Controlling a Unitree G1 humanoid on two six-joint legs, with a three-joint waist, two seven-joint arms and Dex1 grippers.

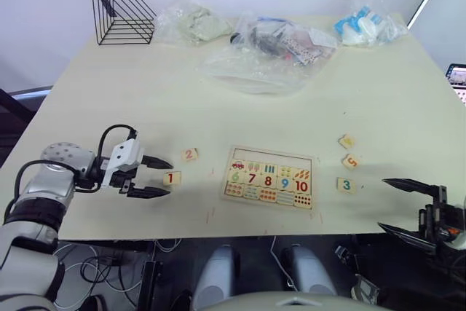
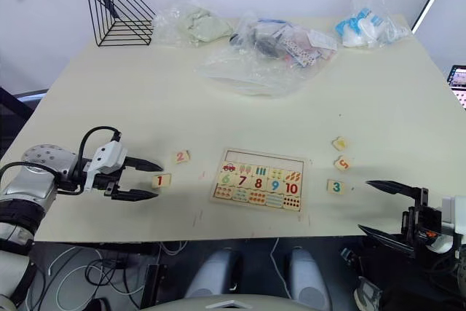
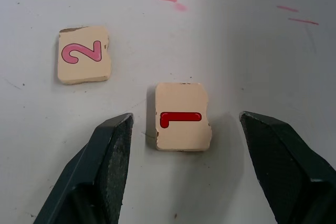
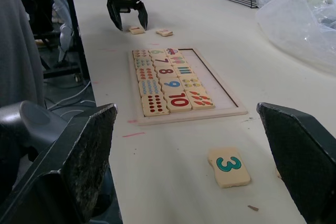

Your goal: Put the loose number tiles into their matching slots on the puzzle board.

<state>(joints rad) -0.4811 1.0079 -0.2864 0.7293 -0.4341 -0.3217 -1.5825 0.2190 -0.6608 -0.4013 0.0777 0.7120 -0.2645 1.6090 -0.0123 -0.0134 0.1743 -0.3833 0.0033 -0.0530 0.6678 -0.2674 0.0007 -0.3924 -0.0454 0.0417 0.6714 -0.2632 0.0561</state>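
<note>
- L gripper (image 1: pixel 163 178) low over the table (image 1: pixel 218 100), fingers spread wide either side of the "1" tile (image 1: pixel 172 178), no contact, nothing held; "2" tile (image 1: pixel 189 154) lies just beyond.
- R gripper (image 1: pixel 393 207) at the table's near right edge, fingers wide apart, empty; "3" tile (image 1: pixel 346 185) lies ahead of it.
- Puzzle board (image 1: pixel 270 177) sits mid-table btwn the two; two more tiles (image 1: pixel 349 160) lie near the "3".

Pale wooden tiles (image 3: pixel 182 117), matt table (image 1: pixel 145 92)
</note>
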